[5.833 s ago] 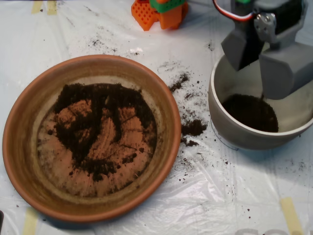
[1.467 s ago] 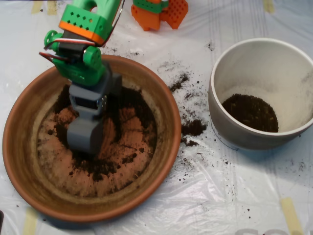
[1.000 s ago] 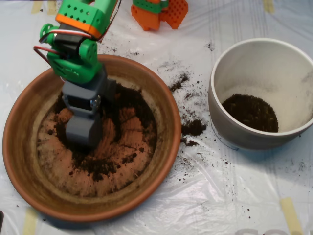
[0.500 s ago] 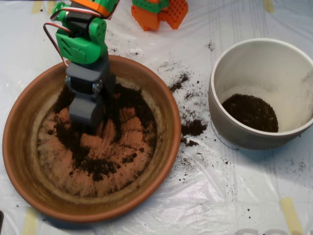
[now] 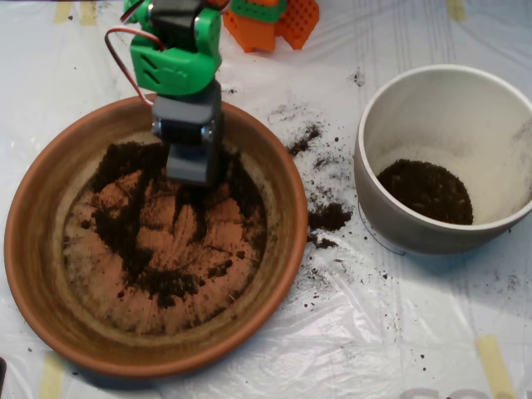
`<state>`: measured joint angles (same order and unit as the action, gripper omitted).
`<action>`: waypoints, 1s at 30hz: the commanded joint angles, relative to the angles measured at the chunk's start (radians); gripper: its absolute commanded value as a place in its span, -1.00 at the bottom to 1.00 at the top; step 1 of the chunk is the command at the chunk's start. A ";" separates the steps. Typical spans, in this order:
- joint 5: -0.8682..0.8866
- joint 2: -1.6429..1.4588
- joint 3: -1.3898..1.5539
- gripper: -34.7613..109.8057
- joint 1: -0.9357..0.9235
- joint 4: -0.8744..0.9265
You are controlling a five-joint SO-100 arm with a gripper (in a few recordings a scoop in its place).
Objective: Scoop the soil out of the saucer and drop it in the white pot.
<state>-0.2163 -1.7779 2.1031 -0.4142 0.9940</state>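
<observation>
The soil [image 5: 158,224] lies mostly in the saucer [image 5: 37,249], spread as a dark, ragged ring over the bottom with bare orange clay showing through in streaks at the middle. The thickest part sits along the far side of the dish, and a thinner band curves down the left and across the near side. The scoop [image 5: 193,162] hangs over that far band, its grey tip right at the dark crumbs near the saucer's far rim, so most of the soil lies in front of it and to its left. Its two shells look drawn together, though from above the seam is hidden.

A green arm [image 5: 176,58] with a red wire rises from the scoop toward the far edge of the table [image 5: 249,349]. The saucer fills the left half of the table, close to the near edge.

The white pot [image 5: 399,229] stands well to the right, apart from the saucer, with a dark mound of soil on its floor. Between dish and pot, spilled crumbs [image 5: 328,216] dot the clear plastic sheet. Orange plastic blocks [image 5: 274,25] sit at the far edge.
</observation>
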 commanded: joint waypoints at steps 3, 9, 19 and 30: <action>0.083 -0.213 -0.126 -0.53 0.126 0.124; 0.117 -0.201 -0.334 -0.53 0.229 0.250; 0.130 -0.081 -0.755 -0.53 0.374 0.451; 0.183 0.167 -1.250 -0.53 0.667 0.696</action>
<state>-0.0368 -1.6076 1.0293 0.1595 1.6322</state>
